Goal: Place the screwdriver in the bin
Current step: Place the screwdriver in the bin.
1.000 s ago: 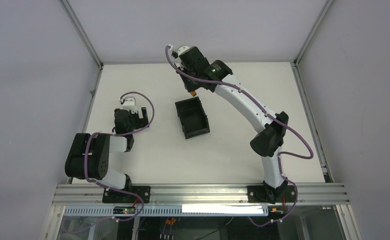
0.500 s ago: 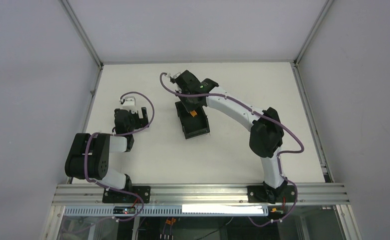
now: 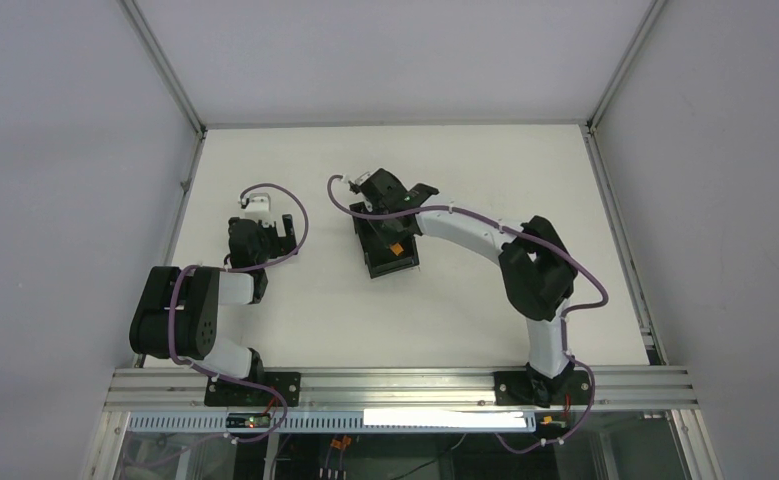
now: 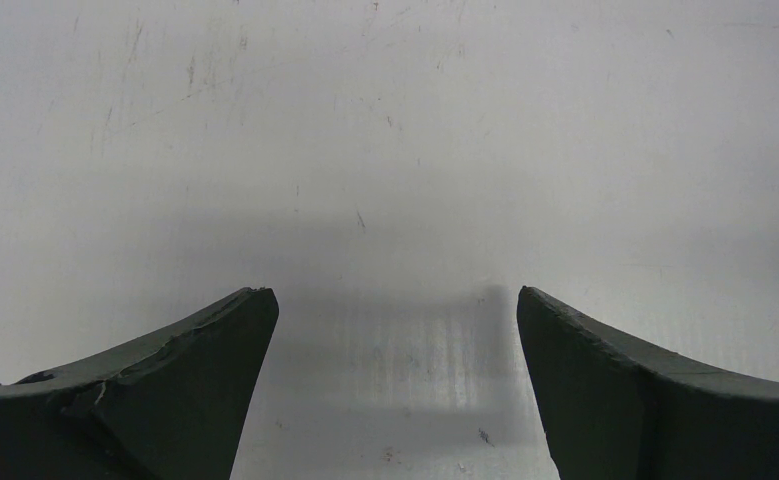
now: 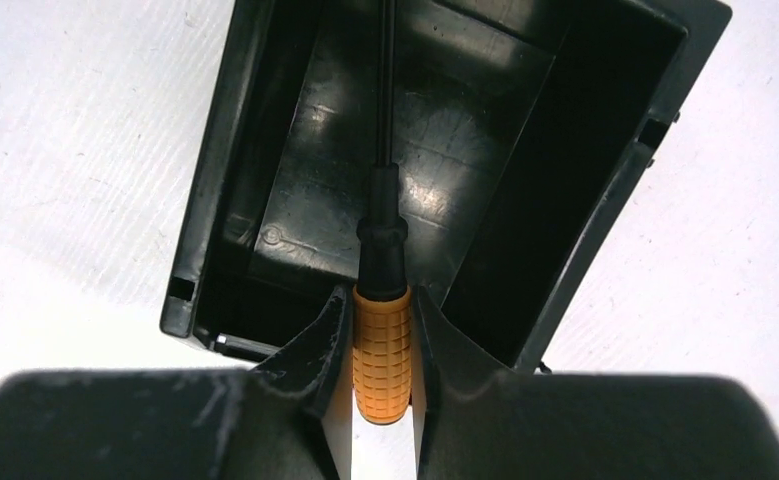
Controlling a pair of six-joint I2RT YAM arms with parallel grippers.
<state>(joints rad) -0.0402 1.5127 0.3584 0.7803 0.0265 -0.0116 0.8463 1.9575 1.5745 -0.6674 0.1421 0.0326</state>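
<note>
- The right end effector (image 5: 380, 297) is clenched on the screwdriver (image 5: 382, 355). Its two fingers (image 5: 305, 360) press against the left and right sides of the ribbed orange handle.
- In the right wrist view, the handle sits at lower centre of the frame. The black collar and thin black shaft run straight up from it, and the tip passes out of the top edge.
- The shaft and collar lie over the open interior of the bin (image 5: 210, 200). The rear part of the handle projects past the bin's near wall, between the fingers.
- The pictures do not show whether the screwdriver touches the bin floor.
- The bin is a black rectangular tray with low walls. It stands on the white table (image 3: 485, 160), slightly left of centre in the top view, with its long axis running roughly up and down the frame.
- In the top view, the right arm reaches from the lower right of the frame to the bin. Its head covers the bin's upper half, and a spot of orange shows over the bin's middle.
- The left end effector (image 4: 395, 295) is released. Its fingers stand wide apart at lower left and lower right of the left wrist view, and only table surface shows between them.
- In the top view, the left arm is folded at the left of the frame, well apart from the bin.
</note>
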